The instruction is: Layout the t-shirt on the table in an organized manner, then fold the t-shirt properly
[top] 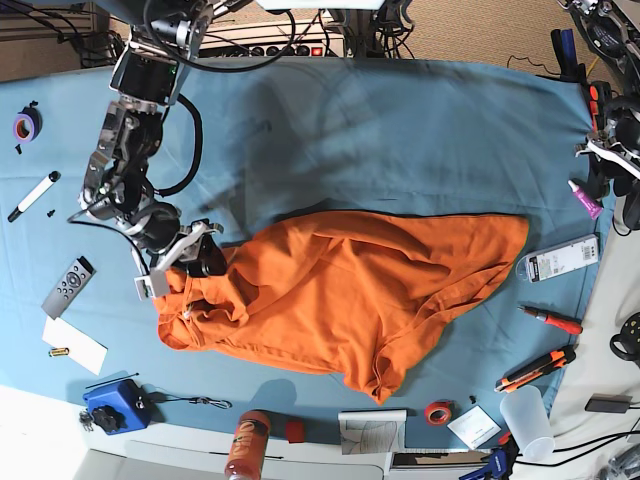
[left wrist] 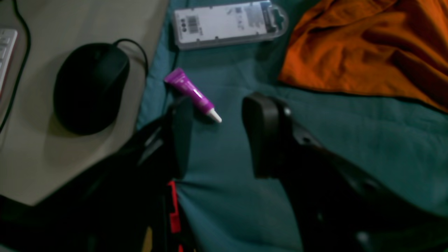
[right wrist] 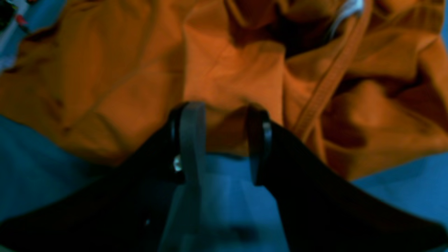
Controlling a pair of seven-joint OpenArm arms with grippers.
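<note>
1. One wide teal-cloth-covered bench (top: 400,120).
2. One crumpled bright orange cotton t-shirt (top: 350,290), lying centre, collar bunched toward nine o'clock.
3. Two black pincers: right pincer (right wrist: 220,115) released, over the shirt's edge; left pincer (left wrist: 218,115) released, empty, at three o'clock.

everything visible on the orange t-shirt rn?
The t-shirt is plain bright orange, soft cotton by its look, short-sleeved. It lies crumpled and wrinkled on the teal-covered table, spread roughly sideways across the middle, not flat and not folded. The collar end with a small white neck label is bunched up by the right gripper, whose open jaws sit at the fabric's edge. The left gripper is off it, open over bare cloth.
</note>
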